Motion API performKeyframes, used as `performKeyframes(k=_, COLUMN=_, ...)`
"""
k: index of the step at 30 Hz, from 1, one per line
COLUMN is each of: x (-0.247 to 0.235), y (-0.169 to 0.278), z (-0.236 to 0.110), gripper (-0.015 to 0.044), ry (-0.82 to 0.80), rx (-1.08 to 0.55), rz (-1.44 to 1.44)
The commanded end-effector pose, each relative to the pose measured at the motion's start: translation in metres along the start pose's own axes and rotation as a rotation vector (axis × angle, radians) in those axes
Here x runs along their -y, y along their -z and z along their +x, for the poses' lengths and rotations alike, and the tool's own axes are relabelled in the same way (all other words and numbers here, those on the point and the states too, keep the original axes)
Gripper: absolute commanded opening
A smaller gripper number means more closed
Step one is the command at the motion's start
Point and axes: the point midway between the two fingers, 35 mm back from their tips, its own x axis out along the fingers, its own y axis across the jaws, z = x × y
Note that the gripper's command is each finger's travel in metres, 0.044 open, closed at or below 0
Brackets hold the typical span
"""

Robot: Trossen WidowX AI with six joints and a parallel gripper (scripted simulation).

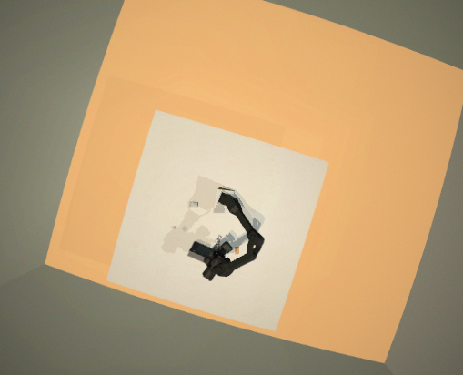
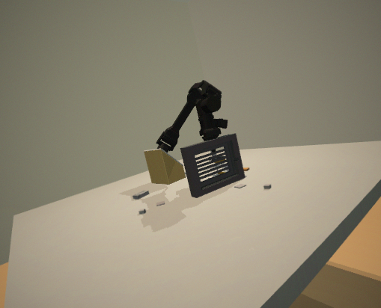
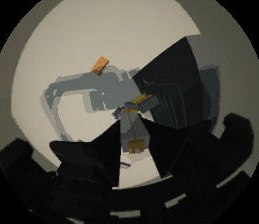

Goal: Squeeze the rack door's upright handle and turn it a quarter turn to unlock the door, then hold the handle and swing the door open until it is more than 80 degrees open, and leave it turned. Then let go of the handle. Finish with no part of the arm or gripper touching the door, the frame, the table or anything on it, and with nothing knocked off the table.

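The slatted door frame point(image 2: 191, 171) looks matt and smooth, the arm point(image 1: 245, 217) point(image 2: 183, 117) like dark matt plastic.

Block point(image 2: 157, 167) beside slatted frame point(image 2: 189, 173).

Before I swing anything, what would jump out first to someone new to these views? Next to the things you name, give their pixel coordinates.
Probably the black arm point(image 1: 255, 243) point(image 2: 203, 95), arching over the pale table point(image 1: 163, 157) point(image 2: 96, 259). Next, in the exterior view, the dark slatted panel point(image 2: 188, 170) standing upright in front of the arm's far section, with a tan wedge-like block point(image 2: 158, 166) to the left. The wrist view is dominated by the black pincer point(image 3: 139, 177), its fingers apart.
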Motion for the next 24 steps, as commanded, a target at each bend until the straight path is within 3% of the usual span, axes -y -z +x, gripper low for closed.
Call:
performKeyframes(k=1, x=-0.0001, y=0.0004, z=0.0011, gripper=0.0025, ry=0.000, rx=-0.003, rz=-0.299)
performKeyframes(k=12, x=-0.0001, y=0.0004, z=0.0011, gripper=0.0025, ry=-0.001, rx=-0.003, rz=-0.807)
performKeyframes(k=24, x=-0.0001, y=0.0004, z=0.0011, gripper=0.0025, ry=-0.001, rx=-0.003, rz=-0.815)
